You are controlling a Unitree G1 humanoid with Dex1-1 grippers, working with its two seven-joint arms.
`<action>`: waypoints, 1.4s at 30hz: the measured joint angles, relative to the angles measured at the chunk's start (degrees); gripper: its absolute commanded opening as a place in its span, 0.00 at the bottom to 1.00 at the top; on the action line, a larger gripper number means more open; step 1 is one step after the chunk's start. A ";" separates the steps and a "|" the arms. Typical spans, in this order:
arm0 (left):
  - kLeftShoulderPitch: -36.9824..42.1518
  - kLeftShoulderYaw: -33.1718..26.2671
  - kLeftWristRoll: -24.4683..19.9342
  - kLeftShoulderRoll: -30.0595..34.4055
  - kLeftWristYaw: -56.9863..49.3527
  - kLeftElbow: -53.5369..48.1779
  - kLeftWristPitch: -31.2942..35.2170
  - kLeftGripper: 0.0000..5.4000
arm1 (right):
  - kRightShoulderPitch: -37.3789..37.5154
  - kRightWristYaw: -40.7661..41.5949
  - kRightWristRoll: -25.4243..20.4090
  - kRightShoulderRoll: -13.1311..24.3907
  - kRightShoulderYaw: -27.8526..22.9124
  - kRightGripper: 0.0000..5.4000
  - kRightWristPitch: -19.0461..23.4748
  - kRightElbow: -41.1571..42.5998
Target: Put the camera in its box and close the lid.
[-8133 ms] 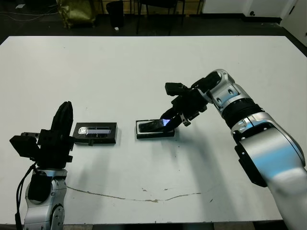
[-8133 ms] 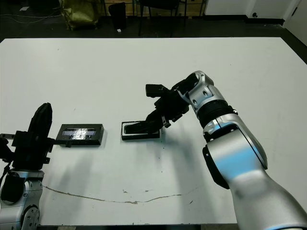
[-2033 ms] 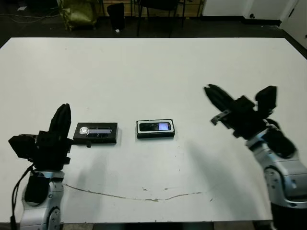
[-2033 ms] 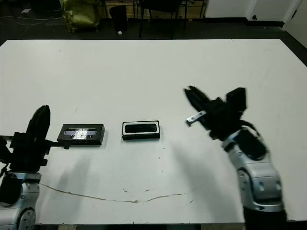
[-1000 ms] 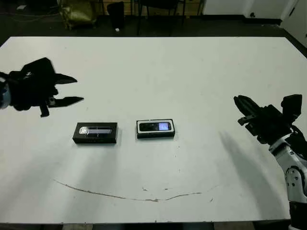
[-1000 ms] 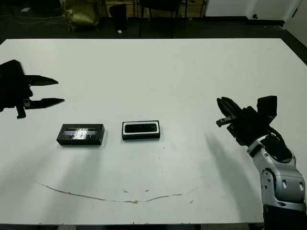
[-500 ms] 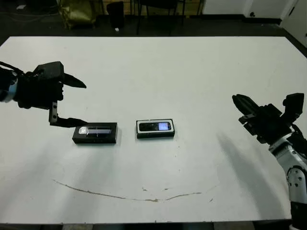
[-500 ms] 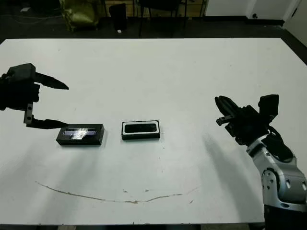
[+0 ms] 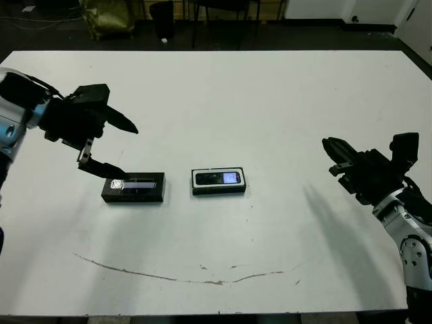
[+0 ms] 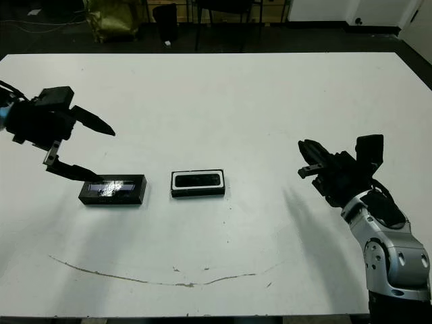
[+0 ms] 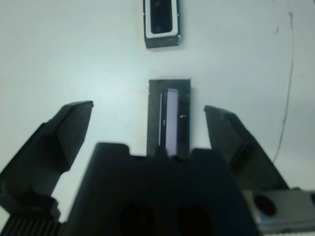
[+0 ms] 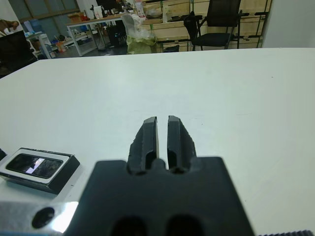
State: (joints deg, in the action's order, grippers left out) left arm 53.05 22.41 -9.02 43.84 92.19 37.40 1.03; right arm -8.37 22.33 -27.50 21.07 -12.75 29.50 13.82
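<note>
Since the camera (image 9: 217,178) is already lying flat in the box (image 9: 219,190) near the middle of the white table (image 9: 270,94), what's left looks like the lid (image 9: 133,187), and that's clearly the left arm's job. The left gripper (image 9: 115,147) hangs just above the lid's left end, fingers spread wide with nothing in them; in the left wrist view the lid (image 11: 170,118) sits right between the two fingers (image 11: 66,135), its long axis running straight away from the gripper toward the box (image 11: 161,23) beyond. On the table the lid lies lengthwise left-to-right, silver dot at the left end, in line with the box just to its right, a small gap between them. The right gripper (image 12: 162,137) is pinched nearly shut, empty, and parked well off to the right, so it's not really in play here.
</note>
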 measured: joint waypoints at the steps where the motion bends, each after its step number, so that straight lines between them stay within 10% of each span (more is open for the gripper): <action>1: 0.01 0.26 -0.85 -0.24 0.01 0.44 -0.32 0.99 | 0.05 0.03 0.01 0.00 0.00 0.00 0.00 -0.02; 15: -0.21 3.76 -6.65 -1.48 0.15 2.63 -3.52 0.99 | 0.31 3.36 0.11 0.05 -0.01 0.00 -3.01 -3.19; 42: -3.36 3.83 1.20 -3.87 0.17 7.26 -9.97 0.99 | 1.26 2.49 -0.01 -0.66 -0.03 0.00 -3.88 -3.98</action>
State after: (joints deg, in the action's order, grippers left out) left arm 49.69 26.24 -7.82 39.97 92.37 44.65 -8.93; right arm -7.11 24.82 -27.51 20.41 -12.77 25.63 9.84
